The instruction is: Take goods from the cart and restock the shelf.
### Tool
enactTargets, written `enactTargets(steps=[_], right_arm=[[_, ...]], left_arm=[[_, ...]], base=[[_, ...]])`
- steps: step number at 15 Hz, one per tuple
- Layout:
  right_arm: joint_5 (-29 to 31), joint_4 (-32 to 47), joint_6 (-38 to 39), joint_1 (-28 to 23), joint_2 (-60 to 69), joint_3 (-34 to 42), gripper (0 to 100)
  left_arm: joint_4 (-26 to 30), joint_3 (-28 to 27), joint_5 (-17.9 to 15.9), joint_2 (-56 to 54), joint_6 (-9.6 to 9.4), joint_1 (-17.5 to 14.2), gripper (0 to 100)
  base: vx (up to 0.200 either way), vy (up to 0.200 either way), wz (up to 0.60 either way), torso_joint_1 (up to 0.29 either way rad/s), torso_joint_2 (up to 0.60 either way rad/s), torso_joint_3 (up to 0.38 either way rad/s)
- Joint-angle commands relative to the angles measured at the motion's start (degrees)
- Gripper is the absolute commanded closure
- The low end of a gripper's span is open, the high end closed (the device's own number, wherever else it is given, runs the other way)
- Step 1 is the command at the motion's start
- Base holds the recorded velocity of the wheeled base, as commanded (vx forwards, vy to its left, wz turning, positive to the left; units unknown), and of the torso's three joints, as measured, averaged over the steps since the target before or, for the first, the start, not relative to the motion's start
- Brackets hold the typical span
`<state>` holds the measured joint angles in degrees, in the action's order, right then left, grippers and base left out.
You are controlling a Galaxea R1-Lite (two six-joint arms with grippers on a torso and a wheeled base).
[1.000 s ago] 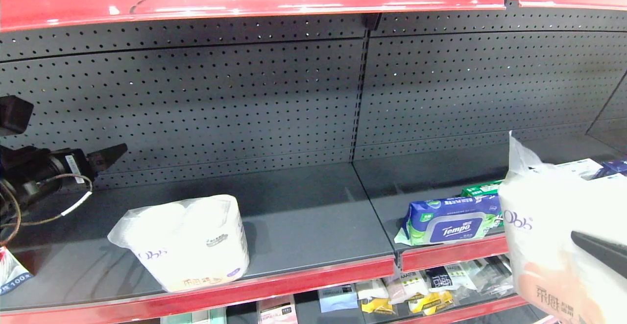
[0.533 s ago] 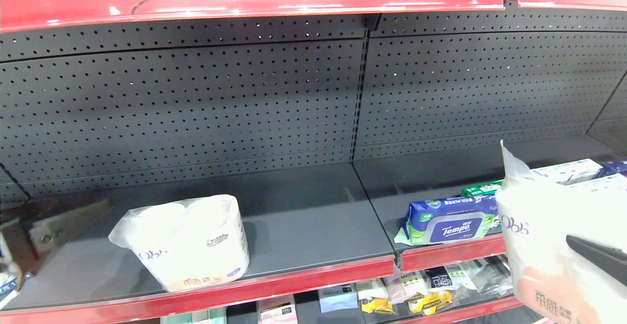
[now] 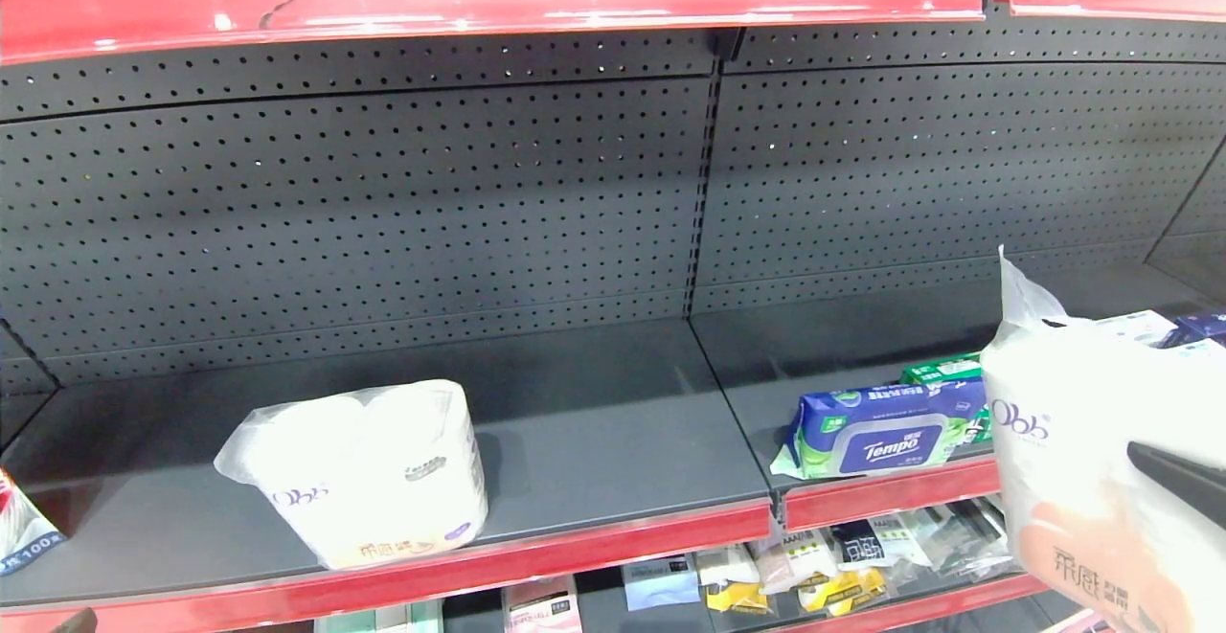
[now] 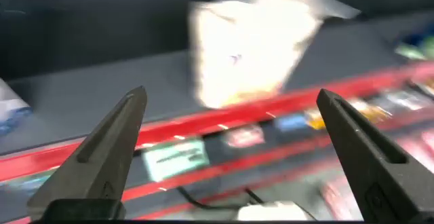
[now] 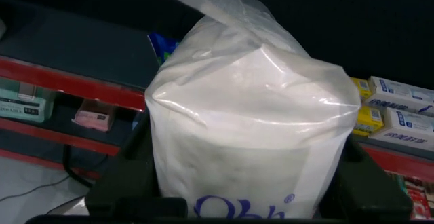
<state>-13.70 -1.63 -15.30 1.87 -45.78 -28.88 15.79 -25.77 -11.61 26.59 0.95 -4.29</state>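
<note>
My left gripper (image 4: pixel 230 94) is empty, fingers (image 4: pixel 108 156) spread wide apart. My right gripper (image 5: pixel 247 142) is clamped on a tissue pack (image 5: pixel 251 115), one finger each side, near the right end of the shelf (image 3: pixel 594 441) front edge.

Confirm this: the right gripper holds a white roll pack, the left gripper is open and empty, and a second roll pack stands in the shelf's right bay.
Wrong bay: the head view shows the second roll pack standing in the shelf's left bay. The rest holds: the right gripper holds a white roll pack, and the left gripper is open and empty.
</note>
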Motion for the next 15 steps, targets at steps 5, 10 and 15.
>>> enactTargets(steps=[5, 10, 15], right_arm=[[-0.01, -0.21, 0.45, -0.2, 1.22, 0.23, 100], [-0.01, -0.3, 0.45, -0.2, 1.22, 0.05, 100], [-0.1, -0.56, 1.41, -0.11, -0.63, -0.74, 100]], left_arm=[[-1.2, 4.85, 0.09, -3.91, -2.27, 0.07, 0], [-1.2, 5.91, 0.09, -5.49, -2.27, 0.16, 0], [-1.28, 8.54, 0.09, -8.48, -2.27, 0.25, 0]], base=[[0.0, 0.0, 0.6, 0.001, 0.0, 0.004], [0.0, 0.0, 0.6, 0.005, 0.01, 0.0], [0.0, 0.0, 0.12, 0.0, 0.0, 0.0]])
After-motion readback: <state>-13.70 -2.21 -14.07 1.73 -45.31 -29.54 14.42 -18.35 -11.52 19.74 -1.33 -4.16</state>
